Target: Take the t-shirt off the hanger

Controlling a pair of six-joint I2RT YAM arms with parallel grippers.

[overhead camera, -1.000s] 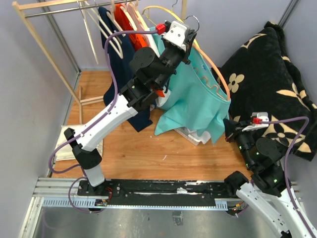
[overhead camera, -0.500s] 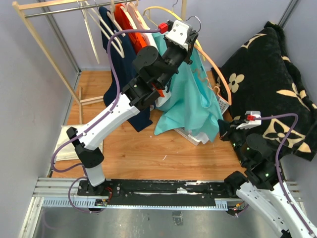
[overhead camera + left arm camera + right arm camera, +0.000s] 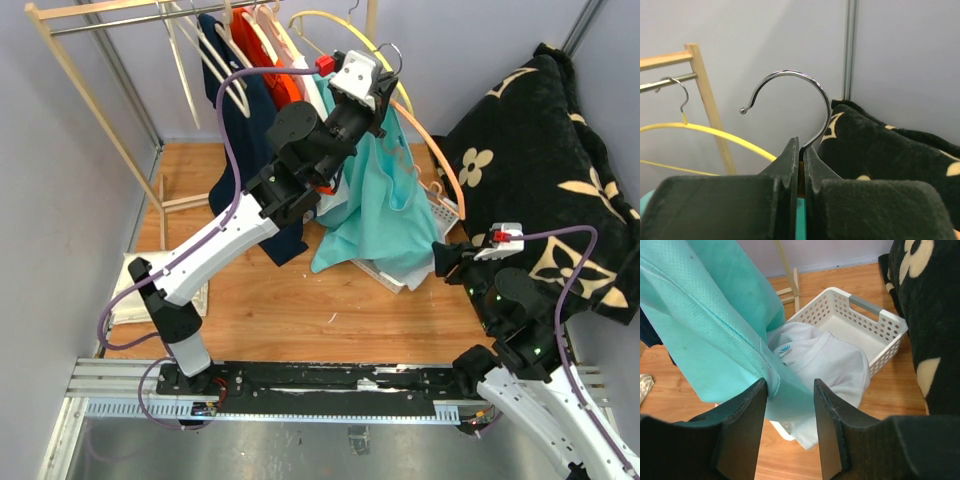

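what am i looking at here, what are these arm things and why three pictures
These are two robot arms mounted side by side. The wide picture comes from a camera above and behind them; the other two come from cameras on each wrist. The left end effector is shut on the neck of a hanger, holding up a teal t-shirt. The right end effector stands open with the shirt's lower edge between its fingers. On the wooden surface sits a white basket holding a white garment.

Teal t-shirt (image 3: 383, 212); white basket (image 3: 887, 348); black blanket (image 3: 530, 110) with cream flowers.
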